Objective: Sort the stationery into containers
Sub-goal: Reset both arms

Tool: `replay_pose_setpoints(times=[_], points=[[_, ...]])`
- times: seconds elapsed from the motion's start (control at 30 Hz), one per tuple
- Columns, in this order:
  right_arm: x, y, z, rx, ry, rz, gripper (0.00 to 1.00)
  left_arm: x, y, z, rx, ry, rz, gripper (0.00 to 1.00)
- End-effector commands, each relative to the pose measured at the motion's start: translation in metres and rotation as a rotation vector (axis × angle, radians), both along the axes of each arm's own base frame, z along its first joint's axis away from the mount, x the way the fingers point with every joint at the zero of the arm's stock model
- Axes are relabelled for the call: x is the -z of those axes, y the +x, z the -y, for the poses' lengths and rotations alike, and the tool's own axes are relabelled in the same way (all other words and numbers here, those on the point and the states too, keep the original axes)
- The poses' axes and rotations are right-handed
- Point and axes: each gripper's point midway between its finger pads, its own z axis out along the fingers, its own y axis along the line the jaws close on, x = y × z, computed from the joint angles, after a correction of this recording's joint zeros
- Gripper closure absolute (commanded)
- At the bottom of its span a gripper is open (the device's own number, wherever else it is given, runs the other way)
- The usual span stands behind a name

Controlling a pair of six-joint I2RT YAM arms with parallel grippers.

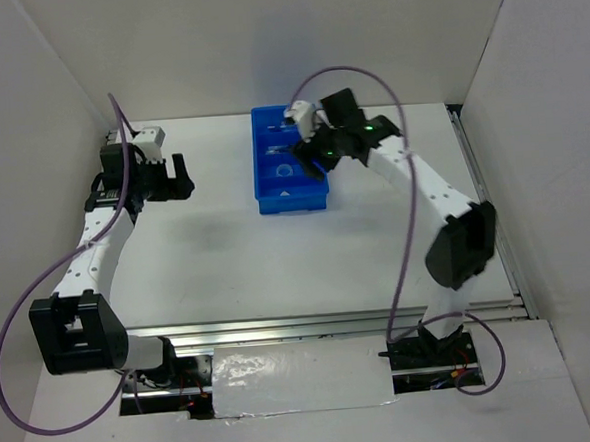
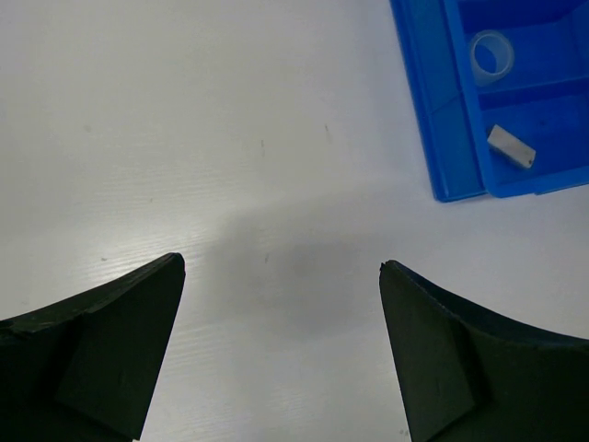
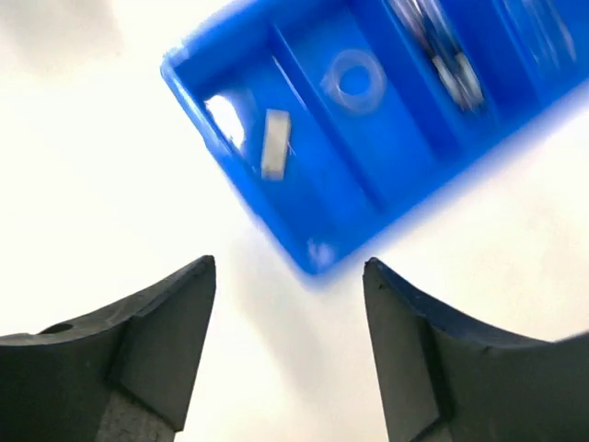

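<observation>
Blue tray [image 1: 292, 205] filled, both pairs of fingers empty.

Your tray sits at the far middle of the worktop [image 1: 227, 255]. The white eraser stub [image 3: 274, 143] lies in its end compartment, the clear tape ring [image 3: 354, 81] in the next, and blurred dark pens [image 3: 456, 69] in the one beyond. You will find no stationery outside the tray in these views, so the sorting looks finished or nearly so. Your right fingers [image 3: 175, 313] hang above the tray's right side, parted, with nothing between them. Your left fingers [image 2: 120, 341] are spread wide and empty, held over bare worktop well to the tray's left, with that arm bent forward.
</observation>
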Motion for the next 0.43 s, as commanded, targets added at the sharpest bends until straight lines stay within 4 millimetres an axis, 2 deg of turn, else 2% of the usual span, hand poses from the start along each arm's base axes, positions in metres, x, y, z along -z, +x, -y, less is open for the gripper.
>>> replay_pose_setpoints(times=[0.0, 0.03, 0.07, 0.1, 0.13, 0.17, 0.2, 0.23, 0.27, 0.3, 0.33, 0.37, 0.4], points=[[-0.060, -0.008, 0.079, 0.307, 0.262, 0.028, 0.26, 0.001, -0.012, -0.014, -0.016, 0.098, -0.004, 0.01], [-0.019, -0.022, 0.103, 0.375, 0.240, -0.051, 0.21, 0.007, -0.019, -0.017, -0.024, 0.113, -0.025, 0.01], [-0.030, -0.027, 0.138, 0.457, 0.271, -0.006, 0.16, 0.011, -0.023, -0.022, -0.019, 0.152, -0.034, 0.01], [-0.022, -0.028, 0.156, 0.501, 0.270, 0.017, 0.16, 0.014, -0.026, -0.026, -0.027, 0.160, -0.040, 0.01], [0.016, -0.044, 0.176, 0.547, 0.213, -0.033, 0.10, 0.021, -0.034, -0.028, -0.023, 0.177, -0.054, 0.01], [0.013, -0.052, 0.198, 0.590, 0.212, 0.003, 0.09, 0.025, -0.037, -0.029, -0.025, 0.188, -0.060, 0.01], [0.039, -0.064, 0.210, 0.620, 0.192, -0.022, 0.08, 0.034, -0.044, -0.031, -0.023, 0.201, -0.074, 0.01], [0.045, -0.071, 0.217, 0.629, 0.193, -0.020, 0.08, 0.038, -0.047, -0.031, -0.024, 0.206, -0.078, 0.00], [0.039, -0.077, 0.229, 0.657, 0.207, 0.009, 0.07, 0.041, -0.049, -0.031, -0.029, 0.208, -0.079, 0.01], [0.046, -0.080, 0.233, 0.668, 0.211, 0.011, 0.07, 0.040, -0.051, -0.029, -0.030, 0.208, -0.062, 0.01], [0.060, -0.089, 0.232, 0.669, 0.208, -0.015, 0.02, 0.051, -0.057, -0.027, -0.029, 0.201, -0.085, 0.01], [0.057, -0.093, 0.231, 0.663, 0.218, -0.006, 0.02, 0.051, -0.057, -0.025, -0.028, 0.200, -0.072, 0.01], [0.063, -0.095, 0.241, 0.694, 0.219, -0.007, 0.01, 0.052, -0.061, -0.021, -0.023, 0.194, -0.067, 0.00]])
